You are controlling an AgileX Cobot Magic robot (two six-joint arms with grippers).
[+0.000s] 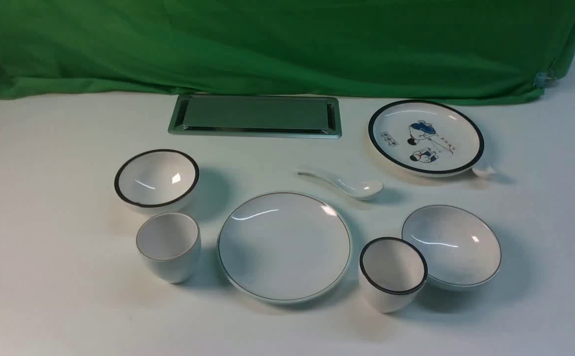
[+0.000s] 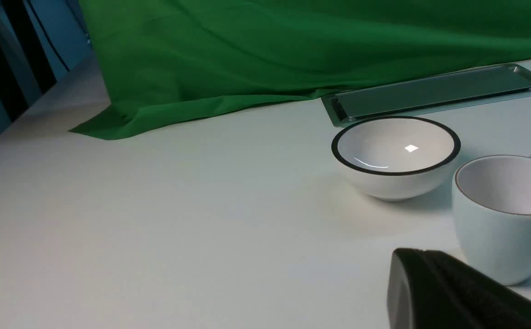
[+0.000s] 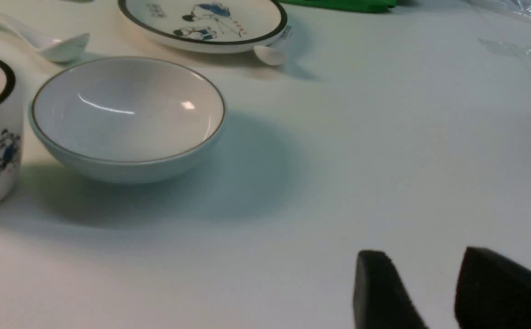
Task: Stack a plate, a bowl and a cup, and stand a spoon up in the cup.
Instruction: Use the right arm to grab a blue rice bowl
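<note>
The plain white plate point(image 1: 284, 246) lies in the middle of the table. Left of it stands the thin-rimmed cup point(image 1: 168, 245), and right of it sits the shallow bowl point(image 1: 452, 245). Behind the plate lies the white spoon point(image 1: 343, 183). My left gripper point(image 2: 418, 252) is shut and empty, well above the table, off to the near left of the cup point(image 2: 507, 214). My right gripper point(image 3: 423, 252) is open with only bare table between its fingers, some way off from the bowl point(image 3: 126, 116). The front view shows only a dark corner at its lower left edge.
A black-rimmed bowl point(image 1: 157, 179) sits behind the cup. A black-rimmed cup point(image 1: 392, 273) touches the shallow bowl's left side. A cartoon plate point(image 1: 425, 137) with a second spoon point(image 1: 484, 171) under its edge lies back right. A metal tray point(image 1: 256, 116) lies before the green cloth point(image 1: 287, 44).
</note>
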